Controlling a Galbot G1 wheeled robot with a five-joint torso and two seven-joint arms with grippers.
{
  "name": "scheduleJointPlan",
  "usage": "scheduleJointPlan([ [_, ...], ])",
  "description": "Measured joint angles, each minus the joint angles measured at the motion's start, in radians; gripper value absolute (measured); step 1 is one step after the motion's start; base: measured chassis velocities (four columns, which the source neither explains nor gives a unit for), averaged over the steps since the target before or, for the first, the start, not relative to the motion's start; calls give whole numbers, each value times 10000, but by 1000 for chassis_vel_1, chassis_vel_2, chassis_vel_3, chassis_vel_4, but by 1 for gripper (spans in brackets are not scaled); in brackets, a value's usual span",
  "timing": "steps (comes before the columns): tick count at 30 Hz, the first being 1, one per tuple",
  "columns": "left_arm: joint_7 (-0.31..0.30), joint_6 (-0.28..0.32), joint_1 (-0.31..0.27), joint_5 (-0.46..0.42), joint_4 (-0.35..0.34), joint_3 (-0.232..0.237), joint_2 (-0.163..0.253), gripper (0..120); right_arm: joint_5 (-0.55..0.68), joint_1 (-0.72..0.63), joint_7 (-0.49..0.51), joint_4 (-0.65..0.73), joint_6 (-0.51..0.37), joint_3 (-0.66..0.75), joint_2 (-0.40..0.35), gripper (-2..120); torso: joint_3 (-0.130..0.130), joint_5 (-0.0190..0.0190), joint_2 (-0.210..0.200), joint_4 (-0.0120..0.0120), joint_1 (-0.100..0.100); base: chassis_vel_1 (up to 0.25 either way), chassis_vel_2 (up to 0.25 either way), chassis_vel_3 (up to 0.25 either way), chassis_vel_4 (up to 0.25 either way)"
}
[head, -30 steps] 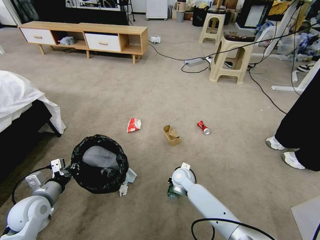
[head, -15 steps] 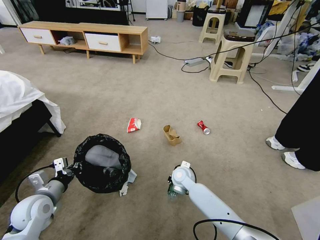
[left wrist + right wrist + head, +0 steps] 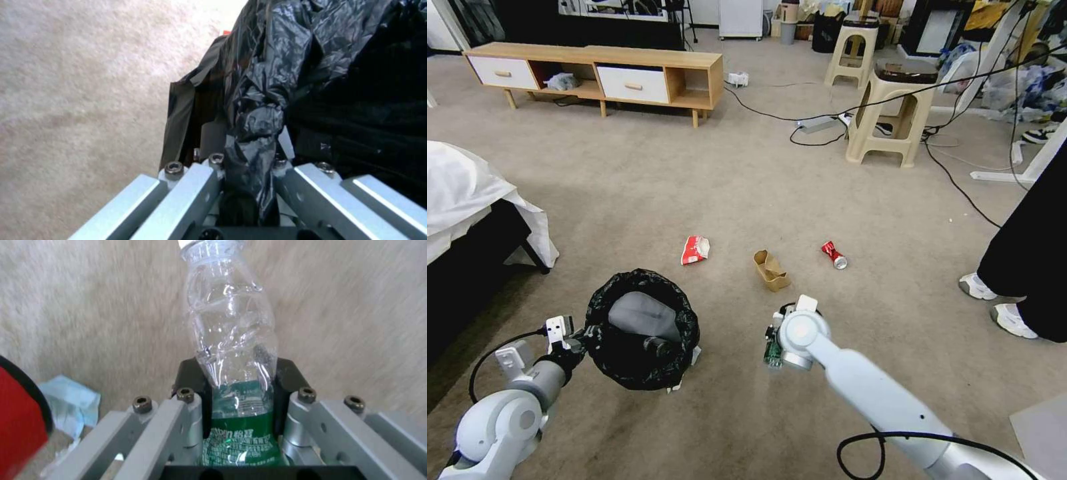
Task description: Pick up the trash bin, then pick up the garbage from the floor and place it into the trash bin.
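The trash bin (image 3: 642, 330), red with a black bag over its rim, hangs tilted at the lower left. My left gripper (image 3: 579, 338) is shut on its rim. In the left wrist view the fingers pinch the crinkled bag fold (image 3: 251, 133). My right gripper (image 3: 774, 352), right of the bin, is shut on a clear bottle with a green label (image 3: 233, 340). On the carpet beyond lie a red-white wrapper (image 3: 695, 250), a crumpled brown paper box (image 3: 770, 270) and a crushed red can (image 3: 834, 255). A light blue face mask and a white tissue peek out under the bin.
A bed with white sheets (image 3: 467, 193) stands at the left. A low wooden cabinet (image 3: 594, 70) is at the back. Two plastic stools (image 3: 894, 113) and loose cables (image 3: 954, 183) are at the back right. A person's shoes (image 3: 1007, 313) are at the right.
The left gripper has carried the bin a little to the right. The right gripper has risen and moved forward with the bottle in it.
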Motion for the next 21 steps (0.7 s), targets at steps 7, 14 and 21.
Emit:
scheduleJointPlan([
  [7, -533, 633, 31, -1157, -437, 71, 349, 1, -192, 303, -29, 1329, 77, -28, -1156, 22, 0, 2, 0, -1, 0, 0, 0, 0, 0],
  [14, -1319, 1118, 37, -2231, -861, 166, 593, 1, -830, 488, -718, 2584, 48, 363, -2224, 22, 0, 0, 0, -1, 0, 0, 0, 0, 0],
  [21, -1857, 1474, 42, -2691, -1116, 215, 766, 1, -2544, 564, -2580, 3522, 207, 982, -3070, 22, 0, 0, 1, -2, 0, 0, 0, 0, 0],
])
